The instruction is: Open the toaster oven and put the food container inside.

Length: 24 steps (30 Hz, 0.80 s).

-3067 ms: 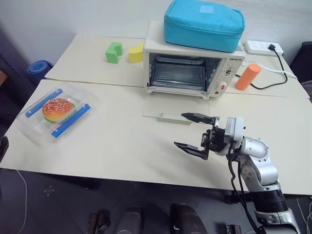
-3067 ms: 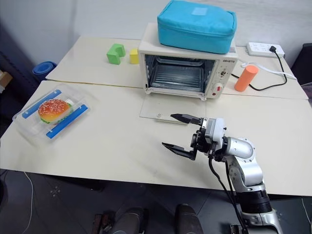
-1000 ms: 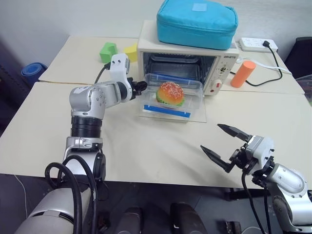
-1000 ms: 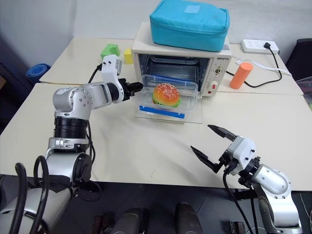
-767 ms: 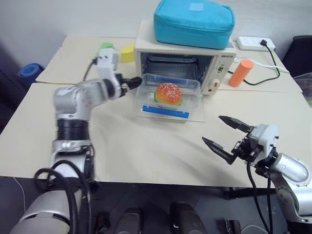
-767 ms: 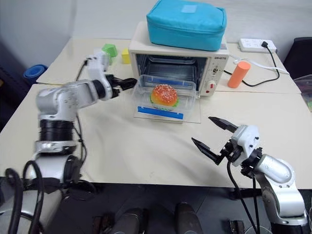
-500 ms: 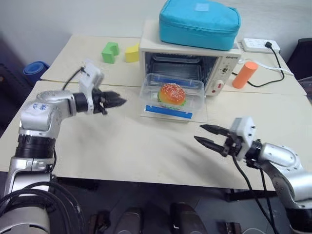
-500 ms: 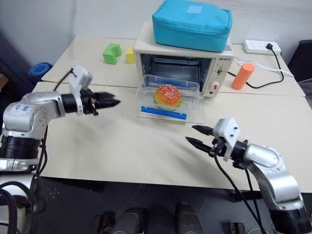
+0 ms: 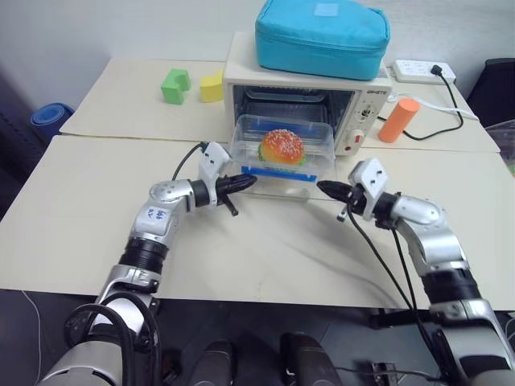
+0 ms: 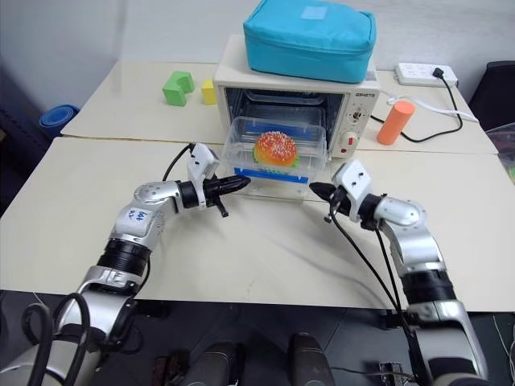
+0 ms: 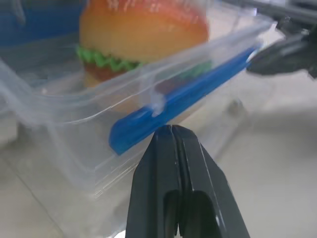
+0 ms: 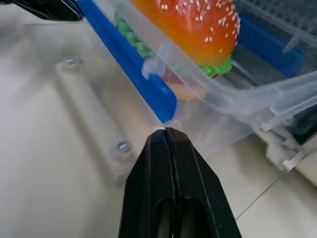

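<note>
The toaster oven [image 9: 370, 98] stands at the back of the table with its glass door [image 9: 278, 190] folded down flat. The food container [image 9: 283, 149], clear with blue clips and a toy burger inside, rests on that door, its far end in the oven mouth. My left gripper [image 9: 246, 181] is shut, its tip against the container's near left corner, just below the blue clip [image 11: 148, 119]. My right gripper [image 9: 323, 188] is shut too, its tip at the near right corner beside the clip's end [image 12: 161, 96]. Neither holds anything.
A turquoise zip bag [image 9: 322, 36] lies on top of the oven. Green [image 9: 173, 84] and yellow [image 9: 212, 84] blocks sit at the back left. An orange cylinder [image 9: 394, 121], a power strip [image 9: 422, 72] and its cable are right of the oven.
Both grippers have closed and moved in from the sides to the container's near corners. The container appears a little further into the oven mouth.
</note>
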{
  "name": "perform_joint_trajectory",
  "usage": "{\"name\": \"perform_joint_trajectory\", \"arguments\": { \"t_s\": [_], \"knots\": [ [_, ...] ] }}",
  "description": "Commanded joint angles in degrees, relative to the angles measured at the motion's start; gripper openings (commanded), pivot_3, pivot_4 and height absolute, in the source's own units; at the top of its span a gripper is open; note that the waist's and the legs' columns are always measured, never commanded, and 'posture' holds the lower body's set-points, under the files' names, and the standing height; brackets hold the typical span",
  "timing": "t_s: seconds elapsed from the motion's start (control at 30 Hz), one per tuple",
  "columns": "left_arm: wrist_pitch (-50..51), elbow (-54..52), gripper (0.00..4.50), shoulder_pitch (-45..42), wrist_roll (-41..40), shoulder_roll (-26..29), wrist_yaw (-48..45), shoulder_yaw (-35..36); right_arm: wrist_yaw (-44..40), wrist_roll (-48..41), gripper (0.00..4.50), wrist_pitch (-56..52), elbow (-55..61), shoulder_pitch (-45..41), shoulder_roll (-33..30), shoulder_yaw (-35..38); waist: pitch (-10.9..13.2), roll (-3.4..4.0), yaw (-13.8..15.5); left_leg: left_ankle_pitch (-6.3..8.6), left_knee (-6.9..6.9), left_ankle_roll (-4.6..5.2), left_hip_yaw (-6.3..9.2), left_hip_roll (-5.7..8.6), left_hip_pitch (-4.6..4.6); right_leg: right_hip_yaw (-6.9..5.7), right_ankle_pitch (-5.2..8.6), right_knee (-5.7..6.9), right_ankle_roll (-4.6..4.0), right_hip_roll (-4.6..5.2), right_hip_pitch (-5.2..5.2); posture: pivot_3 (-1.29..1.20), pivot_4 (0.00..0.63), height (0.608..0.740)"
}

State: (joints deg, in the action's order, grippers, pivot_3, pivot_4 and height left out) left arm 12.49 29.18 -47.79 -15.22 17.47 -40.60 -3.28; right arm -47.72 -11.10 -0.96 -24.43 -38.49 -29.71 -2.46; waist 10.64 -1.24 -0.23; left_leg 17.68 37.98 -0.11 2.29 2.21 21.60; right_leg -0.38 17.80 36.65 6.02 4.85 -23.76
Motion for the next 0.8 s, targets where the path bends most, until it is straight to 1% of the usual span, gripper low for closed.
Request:
{"name": "perform_joint_trajectory", "arguments": {
  "t_s": [0.03,0.17,0.27,0.4,0.5,0.63,0.73,0.8],
  "knots": [
    [-2.49,2.2,0.02,-2.39,0.79,-0.9,1.52,1.78,1.27,1.43,0.0,3.86,-6.17,-5.15,1.63,0.94,0.0,0.0,-0.01,0.0,0.0,0.0,0.01,0.0,0.0,-0.01,0.0,0.0,0.0,0.01,0.0,0.0,0.15,0.74],
    [-4.89,9.34,0.02,-6.17,1.03,-2.99,4.37,3.92,3.97,3.57,0.0,6.65,-16.6,-11.9,4.67,0.95,0.0,0.0,-0.07,0.01,0.03,-0.02,0.01,0.0,-0.02,-0.02,0.0,0.2,0.0,0.01,0.0,0.0,0.15,0.74],
    [-8.32,16.18,0.02,-9.7,2.77,-3.89,7.66,4.97,6.59,4.76,0.0,8.65,-24.62,-16.44,6.31,1.66,0.0,0.0,-0.08,0.01,0.02,-0.03,0.02,0.01,0.01,-0.04,0.0,0.26,0.0,0.02,-0.05,0.0,0.15,0.74],
    [-11.37,23.11,0.02,-12.92,3.68,-4.53,8.93,5.98,7.03,6.21,0.0,10.4,-31.31,-20.52,7.49,1.42,0.0,0.0,-0.13,0.01,-0.01,-0.03,0.03,0.02,0.03,-0.08,0.0,0.25,0.0,0.05,-0.05,0.0,0.15,0.74],
    [-13.89,28.05,0.02,-15.26,4.18,-5.28,10.81,7.06,7.32,7.12,0.0,11.8,-35.3,-23.24,8.38,1.33,0.0,0.0,-0.22,0.01,-0.02,-0.04,0.04,0.04,0.03,-0.11,0.0,0.26,0.0,0.07,-0.04,0.0,0.15,0.74],
    [-16.75,32.76,0.02,-17.73,2.78,-6.63,13.73,10.34,9.68,8.18,0.0,14.16,-38.82,-25.26,9.6,1.84,0.0,0.0,-0.47,0.02,-0.01,-0.04,0.05,0.03,0.05,-0.13,0.0,0.27,0.0,0.09,-0.05,0.0,0.15,0.74],
    [-18.07,33.6,0.02,-17.48,2.93,-7.0,13.67,11.38,11.4,8.69,0.0,15.38,-39.68,-25.2,9.94,2.13,0.0,0.0,-1.08,0.02,-0.01,-0.05,0.08,0.03,0.06,-0.15,0.0,0.28,0.0,0.12,-0.06,0.0,0.15,0.74],
    [-17.73,32.22,0.02,-15.88,2.95,-6.71,11.76,11.5,9.27,7.66,0.0,14.62,-38.4,-23.94,10.05,2.49,0.0,0.01,-1.3,0.02,-0.02,-0.05,0.08,0.04,0.06,-0.16,0.0,0.3,0.0,0.14,-0.06,0.0,0.15,0.74]
  ]
}}
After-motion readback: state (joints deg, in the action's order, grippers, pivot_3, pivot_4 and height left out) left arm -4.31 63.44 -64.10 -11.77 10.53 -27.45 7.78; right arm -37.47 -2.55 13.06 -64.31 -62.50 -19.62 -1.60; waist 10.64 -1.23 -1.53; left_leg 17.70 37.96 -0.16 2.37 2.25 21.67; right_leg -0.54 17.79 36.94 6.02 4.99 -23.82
